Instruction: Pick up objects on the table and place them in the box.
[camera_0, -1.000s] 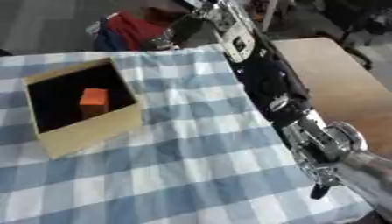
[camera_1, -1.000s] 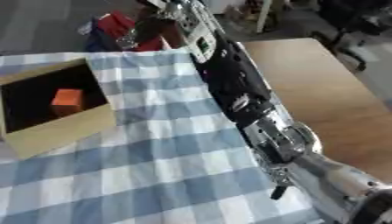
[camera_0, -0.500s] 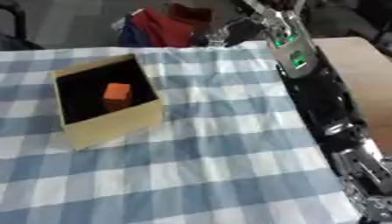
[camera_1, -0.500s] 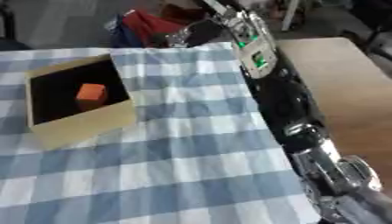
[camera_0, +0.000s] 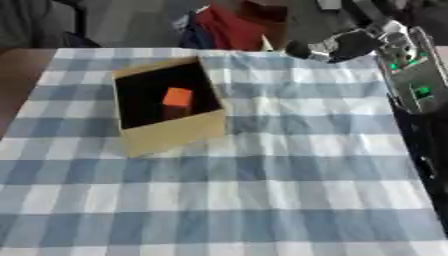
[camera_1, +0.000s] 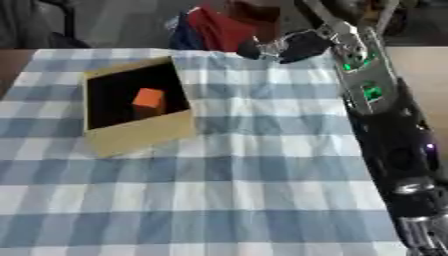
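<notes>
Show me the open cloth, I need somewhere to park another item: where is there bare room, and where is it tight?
The checked tablecloth is bare along its whole near half and between the box and the right arm. It is tighter at the far edge, where the right hand hovers. The box holds only an orange block.

A brown wooden counter (camera_1: 424, 60) shows bare at the upper right of the frame and again at the upper left corner. A blue-and-white checked cloth (camera_0: 262, 195) lies spread over most of it, reaching from the table's far edge to the bottom edge of the picture, with shallow creases near the middle. On the cloth, left of centre in the upper half, sits an open tan cardboard box (camera_0: 175, 136), turned askew to the checks.
</notes>
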